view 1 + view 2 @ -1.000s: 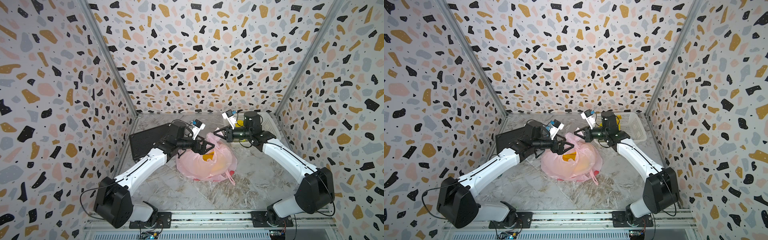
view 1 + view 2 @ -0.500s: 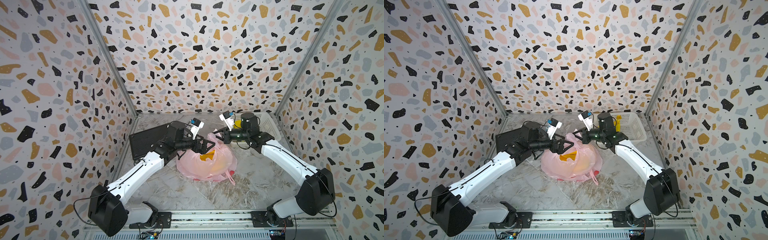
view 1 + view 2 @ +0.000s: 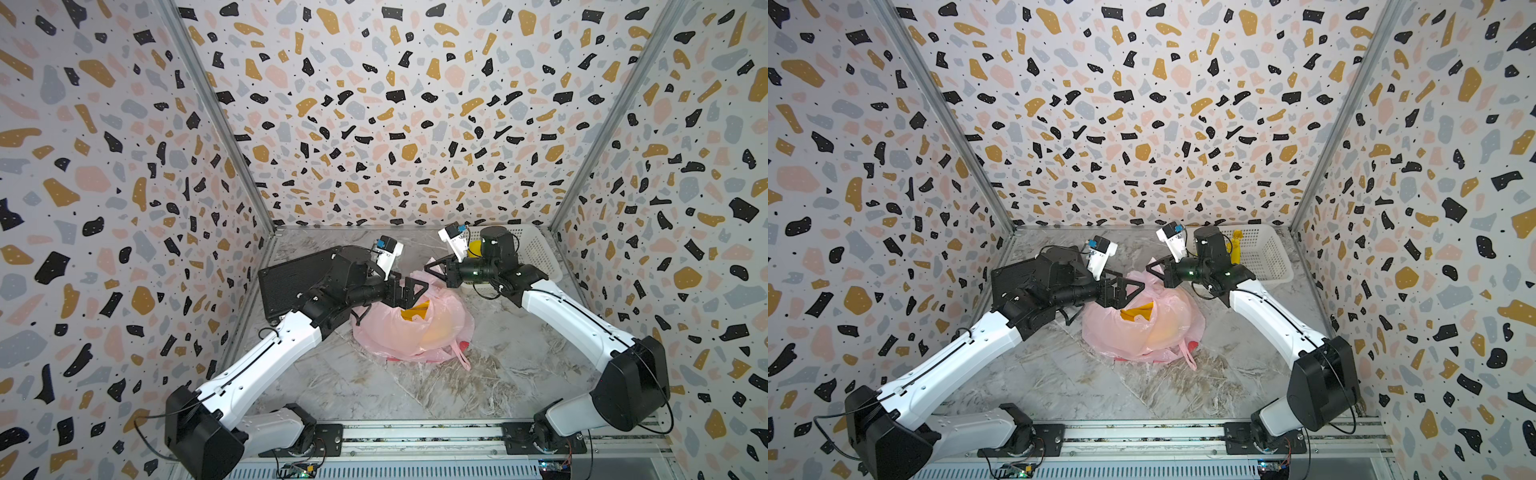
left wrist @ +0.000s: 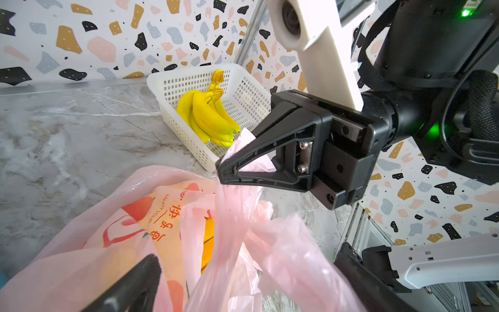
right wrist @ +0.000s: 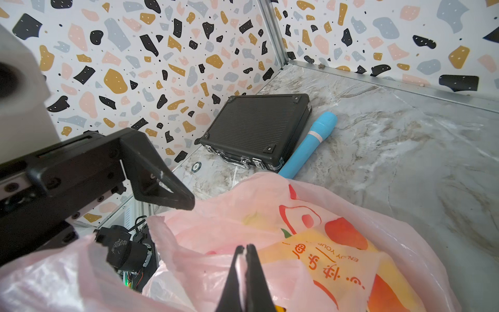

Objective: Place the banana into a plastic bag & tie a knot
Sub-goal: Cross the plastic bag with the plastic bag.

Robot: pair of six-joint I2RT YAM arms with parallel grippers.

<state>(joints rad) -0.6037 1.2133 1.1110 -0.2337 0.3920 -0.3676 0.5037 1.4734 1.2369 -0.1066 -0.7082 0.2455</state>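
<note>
pink plastic bag [image 3: 399, 336] is sitting on the table [image 3: 519, 374], banana [image 3: 438, 332] showing yellow inside. right gripper [image 4: 225, 173] is staying clamped on a bag handle [image 4: 235, 216], barely moving; left gripper [image 3: 413, 295] is still hanging wide open around it, gripping nothing. knot is not starting yet.

— Where do the top views look from?
— High up in front, down at the whole table [image 3: 415, 395]. Both nearly the same.
— And the wrist ones?
— Very close. Both see the pink bag [image 4: 108, 243].
</note>
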